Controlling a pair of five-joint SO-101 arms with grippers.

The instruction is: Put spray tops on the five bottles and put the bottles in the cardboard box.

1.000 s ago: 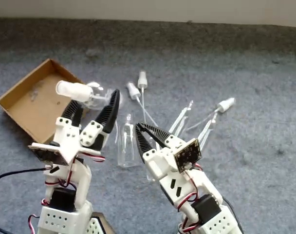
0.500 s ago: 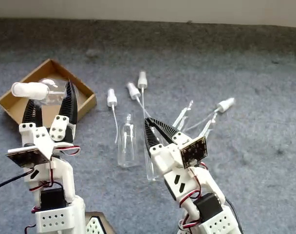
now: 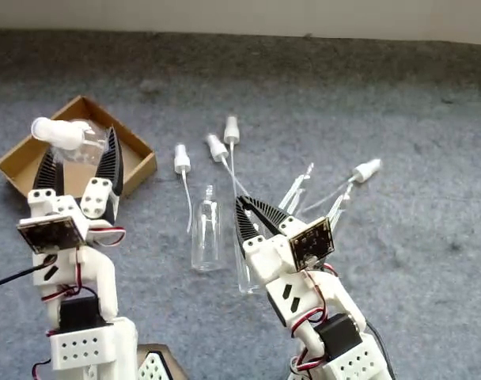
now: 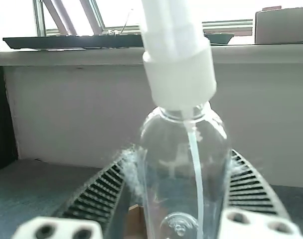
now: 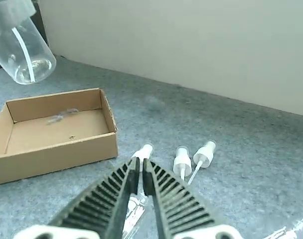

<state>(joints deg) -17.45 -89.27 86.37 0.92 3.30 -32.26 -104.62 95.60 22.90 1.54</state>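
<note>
High view: the left claw is clenched on a capped bottle, held in the air over the cardboard box at the far left of the worktop. The right claw is clenched on nothing, near the centre, just right of an uncapped bottle lying flat. Three loose spray tops lie in a row just beyond that bottle. A fourth top lies further right.

Left wrist view: the capped bottle sits between both fingers, and their ribbed faces touch its sides. Its white spray top is seated on the neck, with the tube running down inside.

Right wrist view: the right claw has its tips nearly meeting, with only a slim gap and nothing held. The box lies open side up. The capped bottle is held up above it, apart from it. The three spray tops lie just beyond the claw tips.
</note>
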